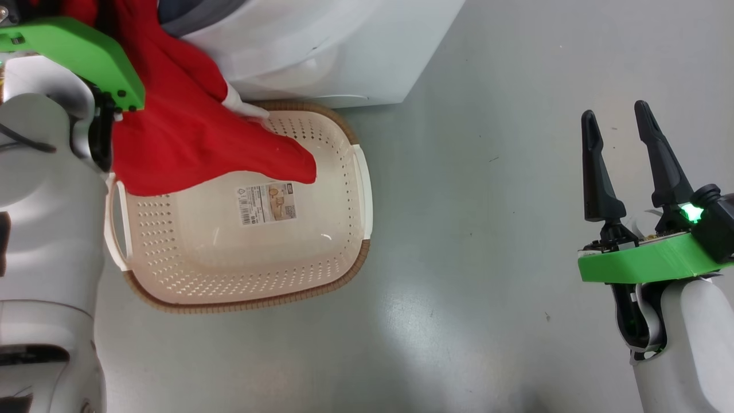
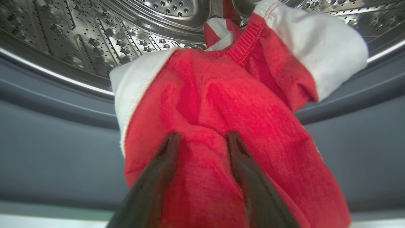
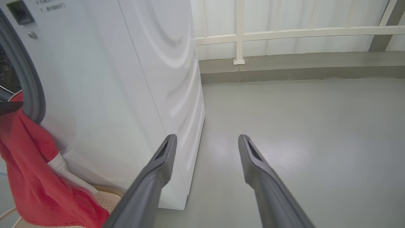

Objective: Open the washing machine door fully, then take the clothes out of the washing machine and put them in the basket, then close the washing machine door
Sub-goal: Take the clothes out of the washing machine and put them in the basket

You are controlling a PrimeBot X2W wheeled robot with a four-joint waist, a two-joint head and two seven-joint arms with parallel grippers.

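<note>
Grey floor (image 1: 487, 229) is seen throughout the head view. The right gripper (image 1: 613, 112) is held spread and empty over it, with the basket (image 1: 361, 172) well to its left. The basket is set against the foot of the washing machine (image 1: 321, 51). The clothes (image 1: 183, 132) are draped from the machine's opening past the left arm's green wrist mount (image 1: 74, 51), with the lower end laid over the basket's machine-side corner.

Left wrist view: the left gripper (image 2: 202, 134) is closing around a red fold of the clothes. Beyond the fingertips, the white-trimmed rest is laid across the grey gasket (image 2: 47, 142) into the steel drum (image 2: 95, 31).

Right wrist view: the fingers (image 3: 164, 155) are parted, nothing between. The machine's white side is just left of them. Further left, red cloth is hung from the opening onto the basket.
</note>
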